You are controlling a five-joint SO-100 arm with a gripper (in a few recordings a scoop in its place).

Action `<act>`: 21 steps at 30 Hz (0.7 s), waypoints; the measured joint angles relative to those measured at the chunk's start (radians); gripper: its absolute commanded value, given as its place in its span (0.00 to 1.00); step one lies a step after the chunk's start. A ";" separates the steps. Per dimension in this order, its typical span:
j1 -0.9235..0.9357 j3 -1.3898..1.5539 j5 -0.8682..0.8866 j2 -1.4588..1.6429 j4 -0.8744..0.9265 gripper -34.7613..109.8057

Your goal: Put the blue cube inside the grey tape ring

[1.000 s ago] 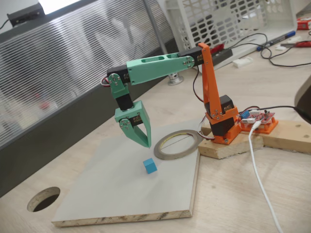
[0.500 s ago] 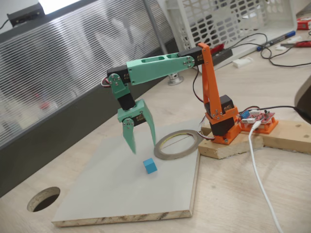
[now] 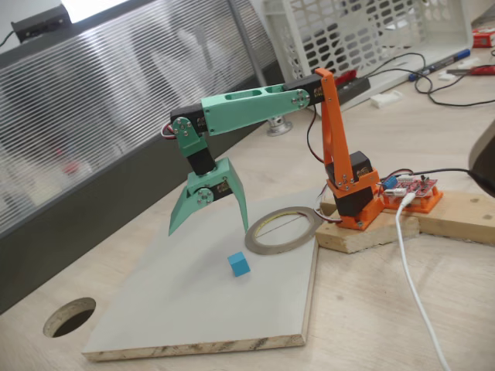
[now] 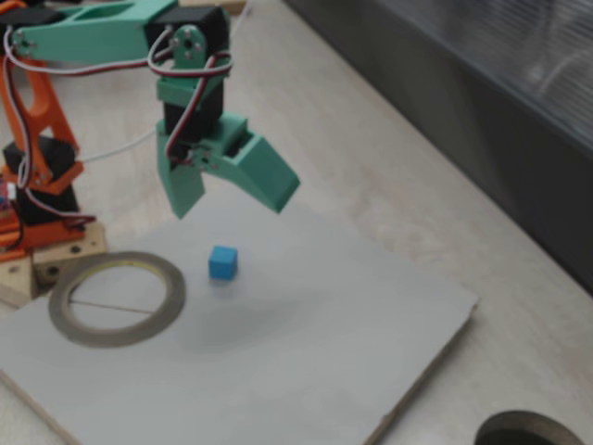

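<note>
Blue cube (image 3: 239,265) on board, below wide-spread empty jaws, not gripped. Gripper (image 3: 211,219) hovers above. Grey tape ring (image 3: 284,229) just beside cube, empty. Grasp, lift, placing all left.

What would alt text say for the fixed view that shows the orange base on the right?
A green robot hand hangs open above a blue cube lying on a grey board. A grey tape ring lies flat beside the cube, near the arm's orange base.
</note>
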 measured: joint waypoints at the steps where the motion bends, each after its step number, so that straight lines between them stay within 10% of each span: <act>1: 0.000 0.000 0.000 0.000 0.000 0.95; 21: 0.000 -0.003 0.000 -0.255 -0.003 0.95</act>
